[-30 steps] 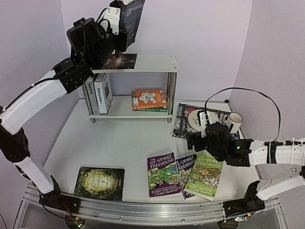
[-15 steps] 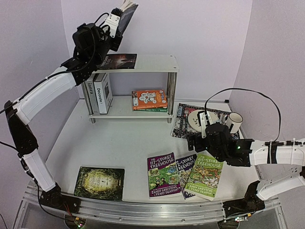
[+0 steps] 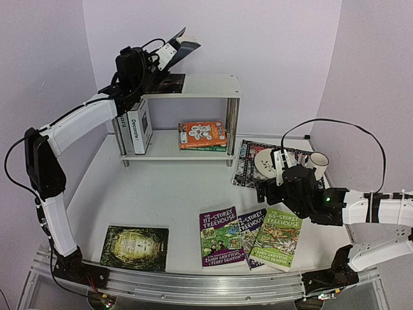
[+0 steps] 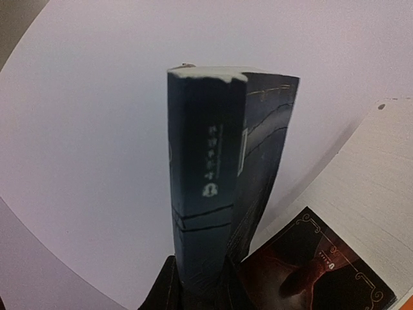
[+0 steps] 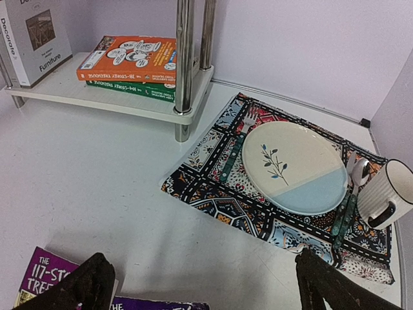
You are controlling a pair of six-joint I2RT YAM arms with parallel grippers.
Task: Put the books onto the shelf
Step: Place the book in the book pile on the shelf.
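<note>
The left arm [image 3: 77, 126] stood raised from its base at the near left, the forearm sloping up and away to the wrist. The left gripper [image 3: 171, 51] pointed up and to the right, its jaws closed narrowly on the lower end of a dark book [image 4: 206, 194]. The right arm [image 3: 381, 210] lay folded low, with its forearm roughly level. The right gripper [image 5: 201, 258] faced away from the base and angled downward, jaws spread wide and empty.

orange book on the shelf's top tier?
No, the orange book lies on the lower board of the shelf, stacked on a green book.
</note>
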